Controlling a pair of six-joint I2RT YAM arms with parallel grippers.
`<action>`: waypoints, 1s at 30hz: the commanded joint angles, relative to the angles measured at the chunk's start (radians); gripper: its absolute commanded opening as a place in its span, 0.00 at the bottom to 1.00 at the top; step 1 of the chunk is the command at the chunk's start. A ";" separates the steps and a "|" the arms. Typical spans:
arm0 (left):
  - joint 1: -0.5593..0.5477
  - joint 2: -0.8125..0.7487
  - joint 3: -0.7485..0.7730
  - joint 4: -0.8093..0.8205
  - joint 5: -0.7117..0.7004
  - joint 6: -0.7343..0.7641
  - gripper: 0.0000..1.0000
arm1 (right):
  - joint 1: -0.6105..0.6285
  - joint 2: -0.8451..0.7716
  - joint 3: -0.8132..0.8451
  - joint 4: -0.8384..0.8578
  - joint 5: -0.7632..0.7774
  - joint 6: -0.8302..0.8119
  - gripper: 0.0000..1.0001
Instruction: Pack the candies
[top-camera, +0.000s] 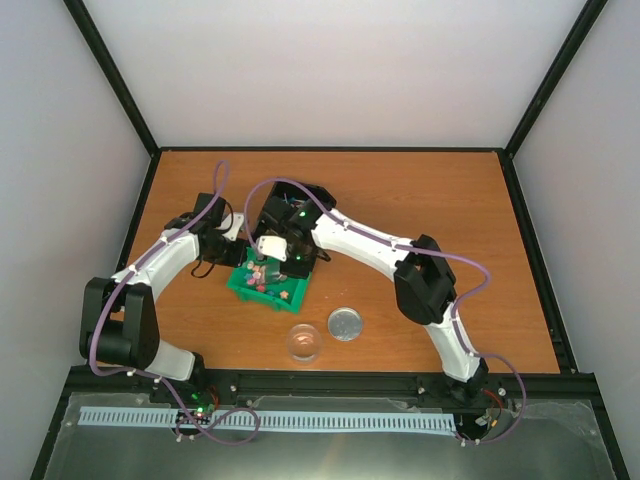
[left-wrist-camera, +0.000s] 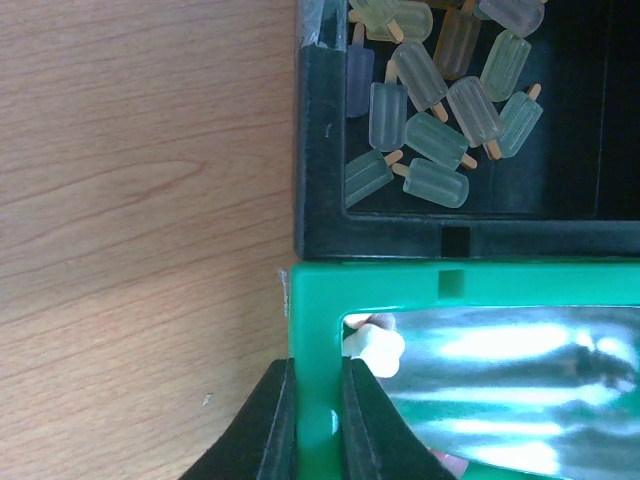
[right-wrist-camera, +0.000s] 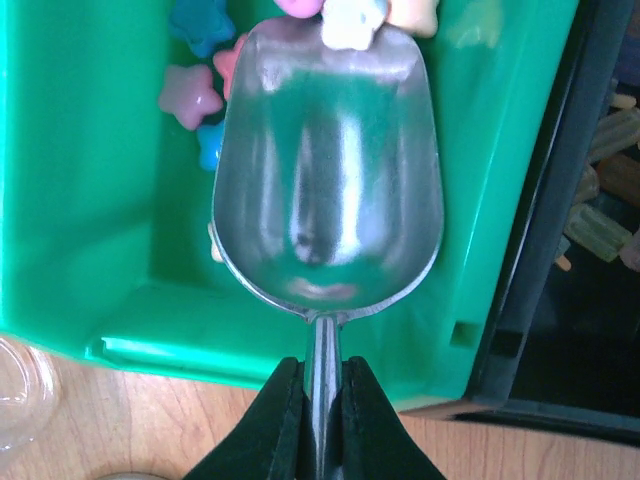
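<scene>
The candies (right-wrist-camera: 187, 95) are small star shapes in pink, blue and white, lying in a green tray (right-wrist-camera: 90, 200). My right gripper (right-wrist-camera: 322, 375) is shut on the thin handle of a metal scoop (right-wrist-camera: 328, 170). The scoop's bowl reaches into the tray, and a white star (right-wrist-camera: 350, 25) lies at its far tip. My left gripper (left-wrist-camera: 318, 385) is shut on the green tray's wall (left-wrist-camera: 315, 300), one finger inside and one outside. In that view another white candy (left-wrist-camera: 378, 345) sits beside the shiny scoop (left-wrist-camera: 500, 380). From above, both grippers meet over the tray (top-camera: 297, 292).
A black tray (left-wrist-camera: 318, 150) holding pale popsicle-shaped pieces (left-wrist-camera: 430, 100) butts against the green tray's far side. A clear jar (top-camera: 304, 342) and a round silver lid (top-camera: 345, 323) stand on the wooden table nearer the arm bases. Black frame rails edge the table.
</scene>
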 joint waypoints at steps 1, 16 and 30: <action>-0.008 -0.024 0.008 0.036 0.057 -0.021 0.01 | 0.002 0.089 0.053 -0.064 -0.010 0.010 0.03; -0.008 -0.013 -0.016 0.046 0.068 0.002 0.01 | -0.026 -0.176 -0.470 0.704 -0.204 0.112 0.03; -0.005 0.018 0.004 0.043 0.029 0.005 0.01 | -0.113 -0.355 -0.887 1.243 -0.317 0.192 0.03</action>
